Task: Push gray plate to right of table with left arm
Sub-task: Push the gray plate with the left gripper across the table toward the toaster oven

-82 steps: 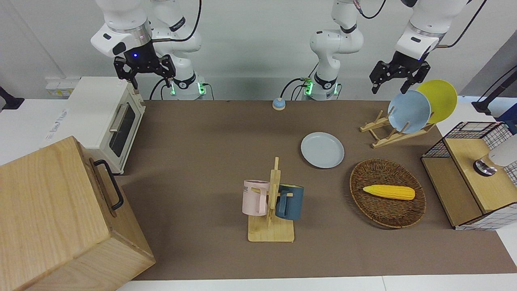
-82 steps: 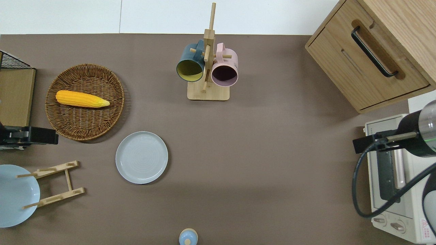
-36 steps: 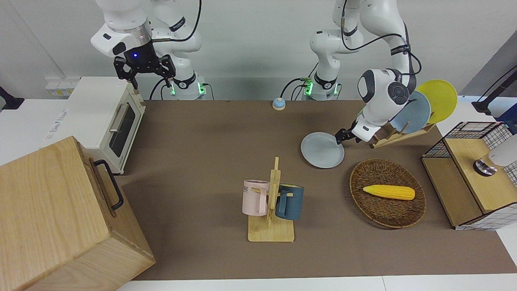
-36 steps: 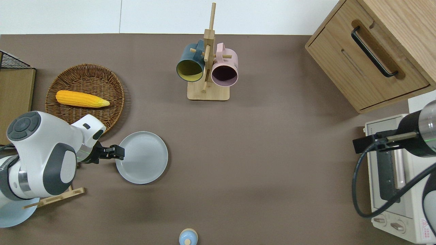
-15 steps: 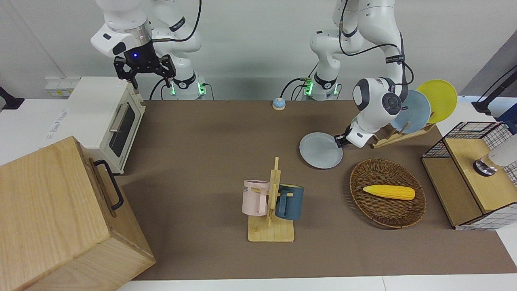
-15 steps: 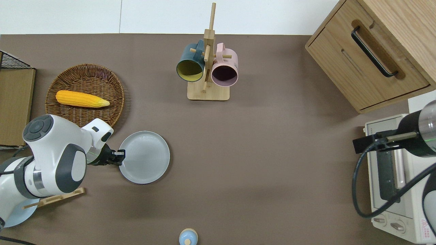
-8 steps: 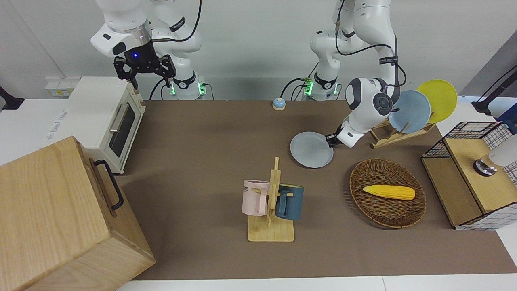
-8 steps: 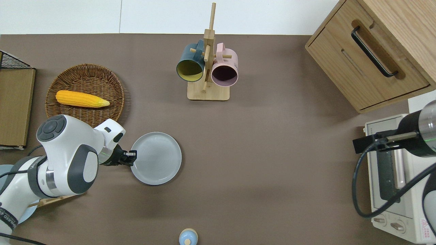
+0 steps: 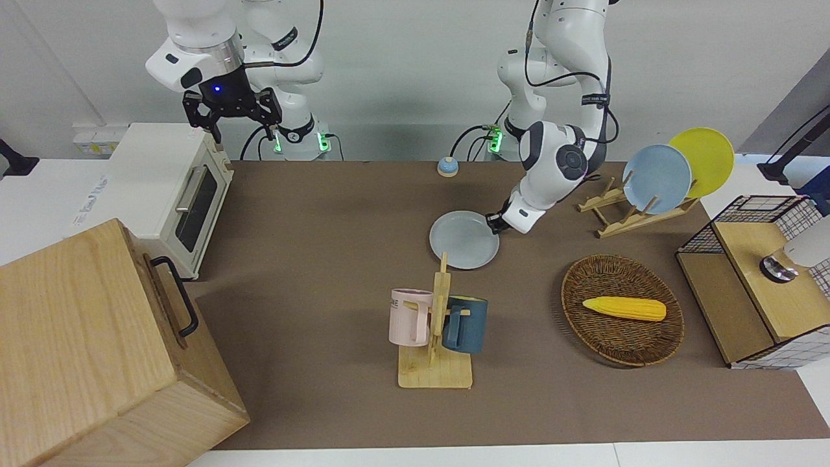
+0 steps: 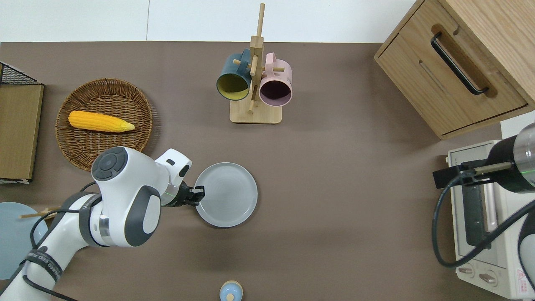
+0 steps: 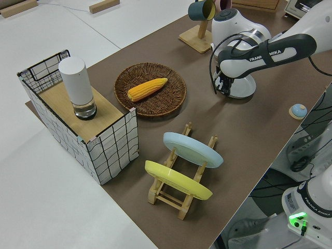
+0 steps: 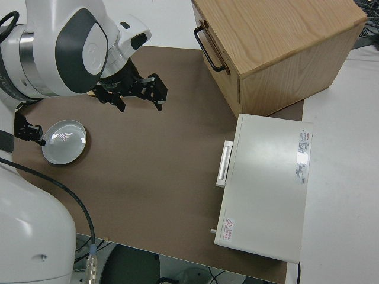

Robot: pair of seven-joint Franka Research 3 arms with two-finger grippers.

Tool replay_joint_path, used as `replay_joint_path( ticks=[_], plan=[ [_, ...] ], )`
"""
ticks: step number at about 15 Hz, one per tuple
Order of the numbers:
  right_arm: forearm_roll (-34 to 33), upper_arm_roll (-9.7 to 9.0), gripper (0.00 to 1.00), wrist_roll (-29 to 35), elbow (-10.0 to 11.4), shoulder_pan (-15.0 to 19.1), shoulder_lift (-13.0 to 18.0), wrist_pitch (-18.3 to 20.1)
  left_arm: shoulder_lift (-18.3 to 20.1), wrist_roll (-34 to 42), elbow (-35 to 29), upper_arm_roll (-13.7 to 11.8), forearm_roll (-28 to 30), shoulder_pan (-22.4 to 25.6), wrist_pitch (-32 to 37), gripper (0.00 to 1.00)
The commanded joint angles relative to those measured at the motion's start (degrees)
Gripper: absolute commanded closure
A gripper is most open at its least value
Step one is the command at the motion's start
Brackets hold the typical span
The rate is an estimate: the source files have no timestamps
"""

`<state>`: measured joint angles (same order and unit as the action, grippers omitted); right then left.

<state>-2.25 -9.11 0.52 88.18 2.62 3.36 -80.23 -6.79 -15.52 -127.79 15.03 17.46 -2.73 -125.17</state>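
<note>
**Two arms at a brown table: left gripper set against the rim of the gray plate**

One wicker basket (image 10: 104,124) holding an ear of corn (image 10: 100,121) lies toward the left arm's end of the table (image 10: 334,209), with a wooden dish rack (image 9: 632,211) nearer the robots carrying a sky-blue plate (image 9: 656,178) and a yellow plate (image 9: 703,161). The left arm (image 10: 121,200) reaches low across the tabletop from that end. Its gripper, the left gripper (image 10: 196,195), sits at table height with its tip touching the rim of the gray plate (image 10: 228,194) on the edge facing the left arm's end; its jaws are closed. The gray plate lies flat on the table, near mid-length, nearer to the robots than the mug tree (image 10: 254,83). That wooden stand carries a dark blue mug (image 10: 230,81) and a pink mug (image 10: 275,85). A small blue bell (image 10: 230,291) rests at the table edge closest to the robots. Toward the right arm's end stand a wooden cabinet (image 10: 464,62) with a black handle and, nearer the robots, a white toaster oven (image 10: 487,221). The right arm is parked; the right gripper (image 9: 230,113) shows its jaws spread apart, holding nothing.
</note>
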Motion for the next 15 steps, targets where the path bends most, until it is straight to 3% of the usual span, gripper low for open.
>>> replay_joint_path(
  ticks=[1,5,11,15],
  plan=[
    [0.05,-0.30,0.005,-0.43,0.23,0.46,0.60,0.68,-0.68,-4.60,-0.27,4.29,3.54,-0.26,-3.15,1.00],
    [0.05,-0.30,0.005,-0.43,0.23,0.46,0.60,0.68,-2.52,-11.18,-0.09,8.96,4.78,-2.09,-8.50,1.00],
    [-0.04,-0.30,0.005,-0.43,0.23,0.46,0.60,0.68,-5.33,-19.27,0.88,9.05,5.75,-9.74,-16.68,1.00],
    [0.05,-0.30,0.005,-0.43,0.23,0.46,0.60,0.68,-5.51,-22.62,1.66,9.05,5.83,-12.47,-17.92,1.00]
  ],
)
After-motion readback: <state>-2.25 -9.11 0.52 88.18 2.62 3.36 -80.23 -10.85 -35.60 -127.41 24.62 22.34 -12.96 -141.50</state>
